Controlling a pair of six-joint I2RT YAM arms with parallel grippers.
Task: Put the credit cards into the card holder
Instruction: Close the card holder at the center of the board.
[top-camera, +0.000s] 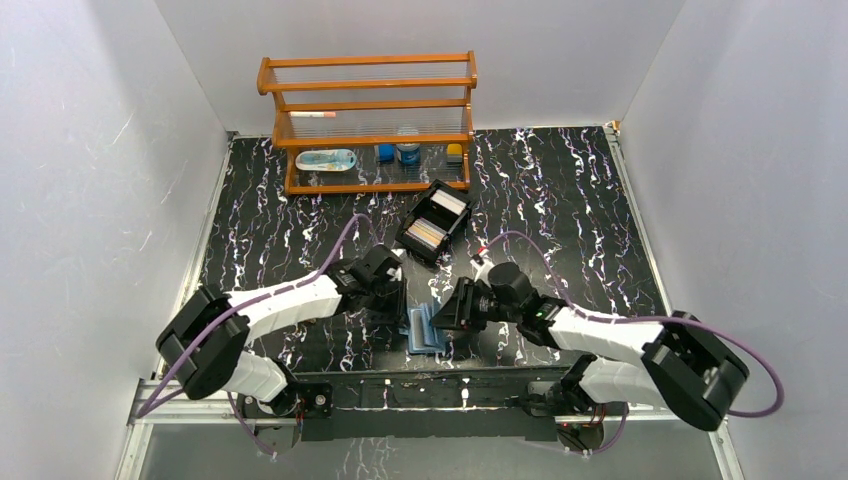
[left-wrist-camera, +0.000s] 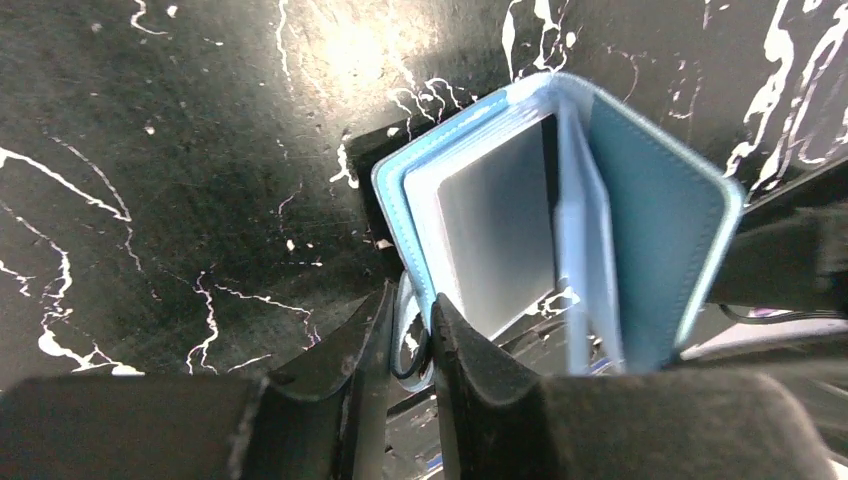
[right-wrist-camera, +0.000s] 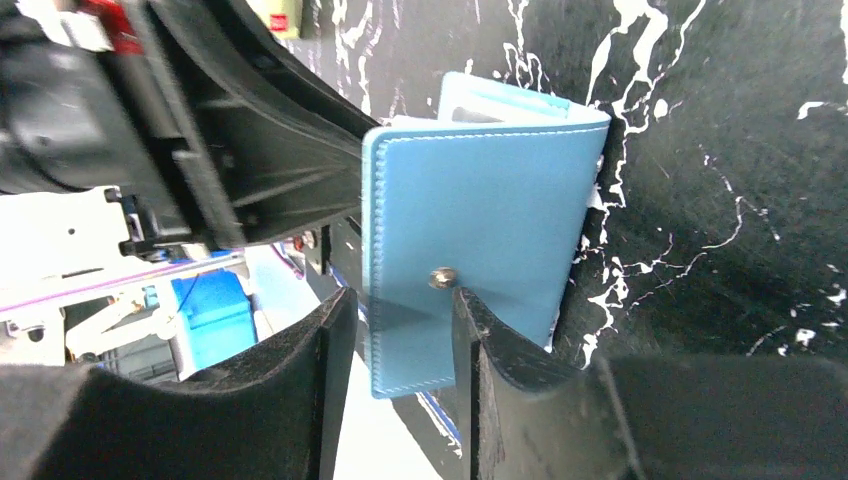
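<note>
The card holder (top-camera: 425, 330), a blue wallet, lies open on its back on the black marbled table between my two grippers. In the left wrist view its clear inner sleeves (left-wrist-camera: 497, 235) fan out, and my left gripper (left-wrist-camera: 412, 312) is shut on its looped snap tab at the lower edge. My right gripper (right-wrist-camera: 400, 300) is open around the corner of the blue cover (right-wrist-camera: 480, 210); one finger rests by the metal snap (right-wrist-camera: 441, 278) and a gap shows on the other side. The credit cards sit as a tan stack (top-camera: 425, 233) and a white stack (top-camera: 449, 203) in a black box.
The black two-compartment box (top-camera: 458, 232) lies just behind the grippers. A wooden rack (top-camera: 370, 120) with small items stands at the back of the table. White walls close in the left, right and far sides.
</note>
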